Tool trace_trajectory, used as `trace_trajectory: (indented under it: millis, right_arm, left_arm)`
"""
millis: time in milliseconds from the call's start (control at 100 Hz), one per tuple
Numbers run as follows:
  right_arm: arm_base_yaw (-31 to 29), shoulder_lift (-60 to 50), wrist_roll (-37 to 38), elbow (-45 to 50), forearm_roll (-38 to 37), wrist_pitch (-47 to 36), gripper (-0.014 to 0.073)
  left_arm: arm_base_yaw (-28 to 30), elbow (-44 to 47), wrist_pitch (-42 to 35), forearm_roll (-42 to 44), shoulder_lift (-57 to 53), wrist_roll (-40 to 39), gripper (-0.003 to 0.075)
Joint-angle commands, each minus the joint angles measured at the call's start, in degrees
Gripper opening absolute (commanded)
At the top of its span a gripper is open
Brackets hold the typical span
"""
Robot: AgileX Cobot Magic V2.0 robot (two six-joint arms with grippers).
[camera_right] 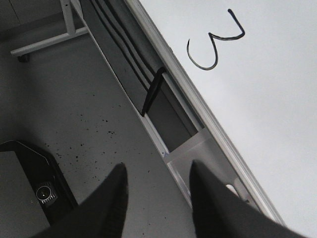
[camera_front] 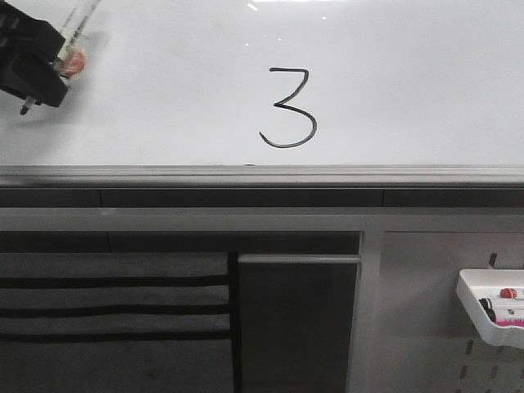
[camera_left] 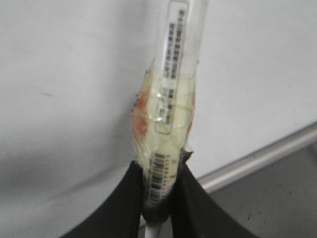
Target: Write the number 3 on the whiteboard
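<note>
Black ink forms the 3 (camera_front: 288,109) mid-frame on the whiteboard (camera_front: 426,90). Upper left, the left gripper (camera_front: 37,70) squeezes a marker (camera_left: 171,119). The right gripper (camera_right: 157,191) is spread apart.

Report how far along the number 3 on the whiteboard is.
Done: a complete black number 3, flat top and rounded lower loop, stands on the whiteboard. In hand: the left gripper is shut on the marker, up at the board's far left, away from the digit. The right gripper is open and holds nothing. Left: apparently nothing to write; perhaps only putting the marker away.
</note>
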Motion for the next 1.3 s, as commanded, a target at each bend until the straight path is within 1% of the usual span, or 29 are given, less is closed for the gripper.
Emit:
trace_trajectory:
  millis: [0,200,430,770,820,870,940,1060,1130,1190,1290]
  right_arm:
    - [-0.3,-0.8,0.0,-1.7,1.9,-2.1,0.0257]
    - [-0.3,-0.8,0.0,-1.7,3.0,-1.9,0.0257]
    - [-0.3,-0.8,0.0,-1.7,3.8,-1.2,0.0257]
    - [-0.3,-0.8,0.0,-1.7,4.1,0.0,0.0257]
    - [-0.3,-0.8,0.0,-1.7,4.1,0.0,0.0257]
    - [-0.3,-0.8,0.0,-1.7,4.2,0.0,0.0257]
    - [-0.3,-0.8,0.0,-1.7,4.2,0.0,0.0257]
    - [-0.3,-0.8,0.0,-1.7,4.2,0.0,0.0257]
    - [-0.3,-0.8,0.0,-1.7,4.2,0.0,0.0257]
    - [-0.3,-0.8,0.0,-1.7,4.2,0.1,0.0257]
    - [-0.3,-0.9,0.9,-1.7,4.0,0.8,0.0257]
  left_arm:
    - [1.4,-0.5,-7.9,-4.5,-1.7,-0.8,-0.0018]
    - [2.3,-0.3,-10.0,-6.0,-0.8,-0.8,-0.0018]
    - [2.3,-0.3,-8.4,-6.3,3.0,-0.8,-0.0018]
    - [2.3,-0.3,-7.6,-6.3,3.1,-0.8,-0.0014]
    - [2.3,-0.3,-7.6,-6.3,3.1,-0.8,0.0008]
    - [2.3,-0.3,-7.6,-6.3,3.1,-0.8,0.0050]
    - [2.3,-0.3,-7.6,-6.3,3.1,-0.8,0.0131]
    - [2.3,-0.3,-7.6,-6.3,3.1,-0.8,0.0291]
    - [2.3,-0.3,-7.6,-6.3,3.1,-0.8,0.0363]
    - [2.3,-0.4,-6.9,-5.7,2.9,-0.8,0.0391]
    - [2.3,-0.9,-5.1,-2.9,1.1,-0.8,0.0391]
